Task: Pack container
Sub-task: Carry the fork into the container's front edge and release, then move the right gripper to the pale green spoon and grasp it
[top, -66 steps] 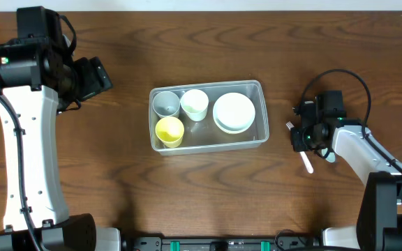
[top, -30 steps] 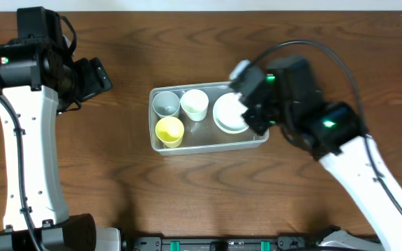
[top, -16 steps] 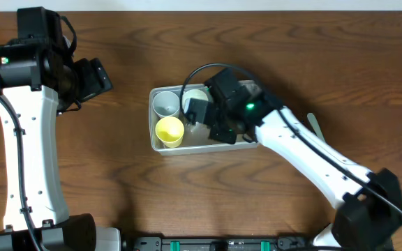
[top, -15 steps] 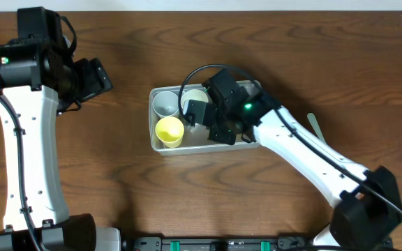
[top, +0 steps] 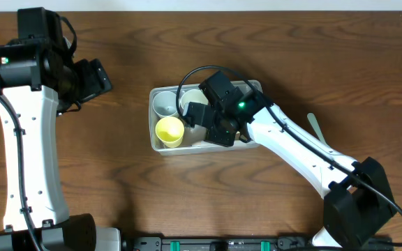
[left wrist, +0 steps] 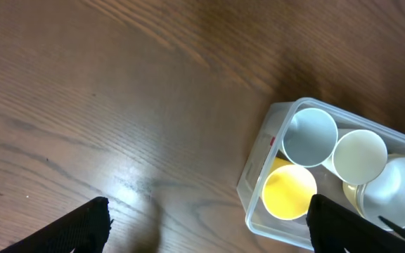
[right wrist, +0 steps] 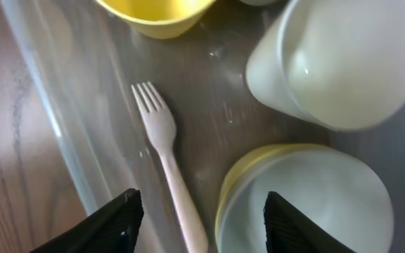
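Observation:
The clear container (top: 160, 147) sits mid-table, holding a grey cup (top: 165, 103), a yellow cup (top: 169, 130), a white cup (top: 193, 97) and, in the right wrist view, a white bowl (right wrist: 308, 204) stacked in a yellow one. My right gripper (top: 213, 127) hovers above the container, open. A white fork (right wrist: 162, 146) lies on the container floor (right wrist: 55, 126) below its fingers (right wrist: 111, 223), touching neither. My left gripper (top: 93, 77) stays far left above bare wood, open (left wrist: 209, 232) and empty; its view shows the container (left wrist: 257, 188) at the right.
A pale utensil (top: 315, 127) lies on the wood right of the container, beside my right arm (top: 292, 150). The left arm (top: 26, 139) stands along the table's left side. Brown table (top: 117, 188) surrounds the tub.
My right arm swung from the table's right side over the container. Its jaws, shut on the fork before, have opened, and the fork now rests on the container floor. The left arm stayed still.

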`<move>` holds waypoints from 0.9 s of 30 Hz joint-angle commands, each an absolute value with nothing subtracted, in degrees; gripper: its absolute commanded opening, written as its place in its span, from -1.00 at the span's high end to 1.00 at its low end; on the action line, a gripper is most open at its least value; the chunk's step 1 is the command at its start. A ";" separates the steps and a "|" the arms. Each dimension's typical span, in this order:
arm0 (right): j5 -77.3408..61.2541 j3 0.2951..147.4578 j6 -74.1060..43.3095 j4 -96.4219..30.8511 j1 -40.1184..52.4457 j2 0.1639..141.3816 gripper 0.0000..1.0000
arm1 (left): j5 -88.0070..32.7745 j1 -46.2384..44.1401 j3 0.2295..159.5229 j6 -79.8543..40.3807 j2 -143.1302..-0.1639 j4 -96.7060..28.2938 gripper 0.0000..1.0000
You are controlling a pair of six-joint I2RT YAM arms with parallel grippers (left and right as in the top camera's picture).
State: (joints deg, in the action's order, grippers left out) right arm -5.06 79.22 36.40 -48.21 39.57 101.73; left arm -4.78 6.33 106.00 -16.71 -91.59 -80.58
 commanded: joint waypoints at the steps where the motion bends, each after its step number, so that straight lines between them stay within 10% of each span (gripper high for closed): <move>1: 2.31 82.70 26.94 -48.25 38.63 97.17 -0.20 | -4.97 6.57 105.54 -16.38 -91.09 -80.77 -0.79; 11: 14.74 88.03 8.29 -50.72 17.47 82.19 -0.89 | -4.97 6.57 105.54 -16.38 -91.09 -80.77 -0.79; 19: -0.43 84.53 11.68 -62.50 -7.29 86.67 -0.98 | -4.97 6.57 105.54 -16.38 -91.09 -80.75 -0.79; 27: -1.52 76.97 14.00 -65.06 -11.18 101.25 -0.98 | -4.97 6.57 105.54 -16.38 -91.09 -80.75 -0.79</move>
State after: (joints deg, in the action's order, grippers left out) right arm 0.99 79.00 12.62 -65.19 -10.92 96.55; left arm -4.78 6.33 106.00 -16.71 -91.59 -80.60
